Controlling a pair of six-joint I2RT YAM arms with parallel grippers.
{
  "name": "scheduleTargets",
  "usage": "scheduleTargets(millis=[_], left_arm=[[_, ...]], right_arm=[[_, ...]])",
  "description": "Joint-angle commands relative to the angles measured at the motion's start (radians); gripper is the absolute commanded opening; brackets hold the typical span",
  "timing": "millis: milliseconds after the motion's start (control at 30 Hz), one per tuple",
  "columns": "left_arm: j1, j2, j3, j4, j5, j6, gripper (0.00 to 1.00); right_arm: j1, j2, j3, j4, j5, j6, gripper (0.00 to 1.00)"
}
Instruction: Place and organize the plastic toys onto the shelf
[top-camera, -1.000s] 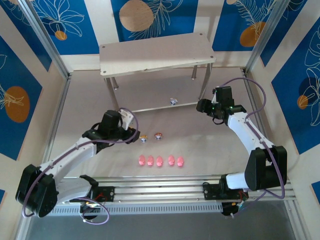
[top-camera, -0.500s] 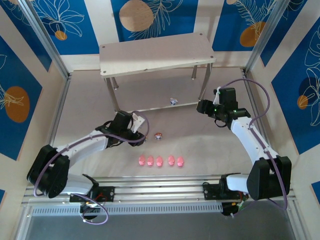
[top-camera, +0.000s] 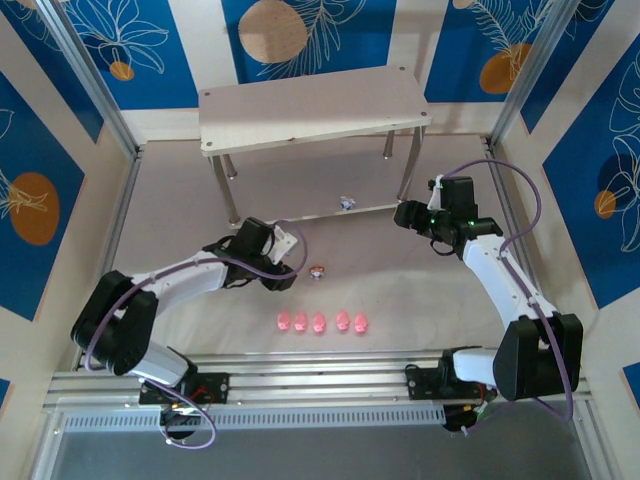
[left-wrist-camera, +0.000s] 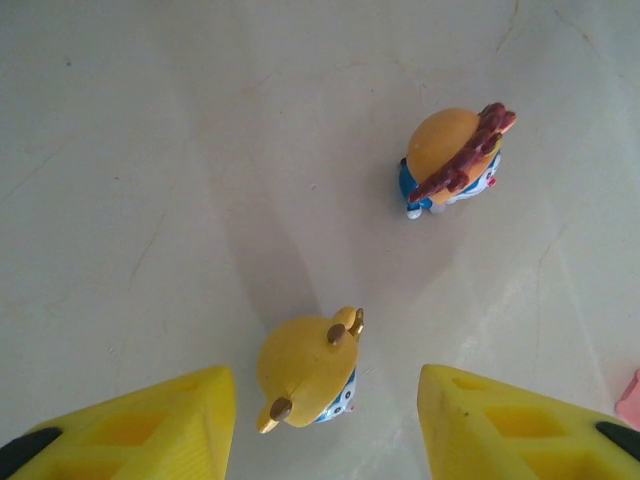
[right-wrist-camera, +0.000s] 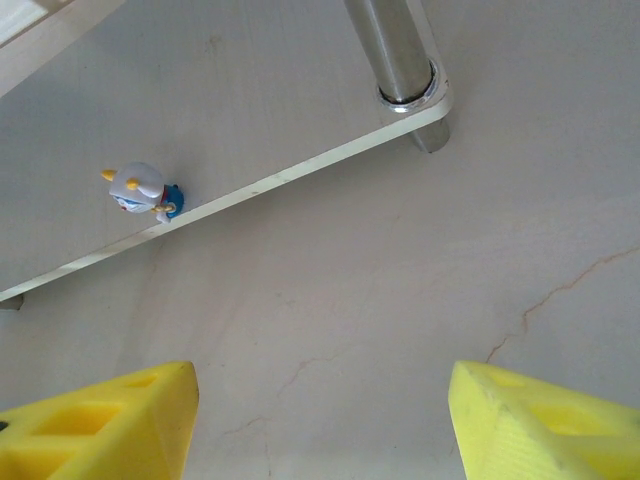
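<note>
Yellow fingers (left-wrist-camera: 150, 425) of the left gripper (top-camera: 284, 270) stand apart on either side of an orange-topped figure (left-wrist-camera: 305, 372). There is a gap on each side in the left wrist view, so we read the jaws as open around it and not yet gripping. The figure stands on the pale table (top-camera: 180, 200), well short of the shelf (top-camera: 310, 105). Just beyond it and to the right is a second figure with a brown top (left-wrist-camera: 455, 160), also on the table and apart from the first. Nearer the arm bases, five pink pigs (top-camera: 320, 322) lie in a tidy row, close together and untouched. The shelf stands at the back in the middle, and we see nothing on its wood-grain top board. On the front edge of the lower board (right-wrist-camera: 200, 100) stands one whitish figure with blue (right-wrist-camera: 143, 190), upright as far as we can tell, to the left of a metal leg (right-wrist-camera: 395, 45). Further right, the right gripper (top-camera: 405, 212) hangs near that front right leg. Its fingers (right-wrist-camera: 110, 420) are spread wide with nothing between them, over bare table just in front of the lower board. By our count, one toy of eight is on the shelf. Seven remain on the table: the two figures and all five pigs. We judge the task to be early. The step in hand looks like a pick of the orange-topped figure, and the top board has not yet been used.
</note>
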Motion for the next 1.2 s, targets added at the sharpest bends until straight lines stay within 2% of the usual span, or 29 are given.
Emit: scheduleTargets(millis=[0, 667, 867, 1167], left_arm=[[-0.007, 0.022, 0.035, -0.020, 0.004, 0.020, 0.52], [-0.007, 0.117, 0.106, -0.092, 0.048, 0.030, 0.51], [-0.006, 0.133, 0.114, -0.111, 0.056, 0.024, 0.46], [-0.003, 0.133, 0.115, -0.117, 0.040, 0.014, 0.45]], right_arm=[[-0.007, -0.023, 0.001, -0.004, -0.026, -0.009, 0.68], [-0.036, -0.009, -0.002, 0.006, -0.051, -0.009, 0.68], [-0.039, -0.003, -0.002, 0.010, -0.056, -0.008, 0.68], [-0.047, -0.005, -0.006, 0.013, -0.062, -0.009, 0.68]])
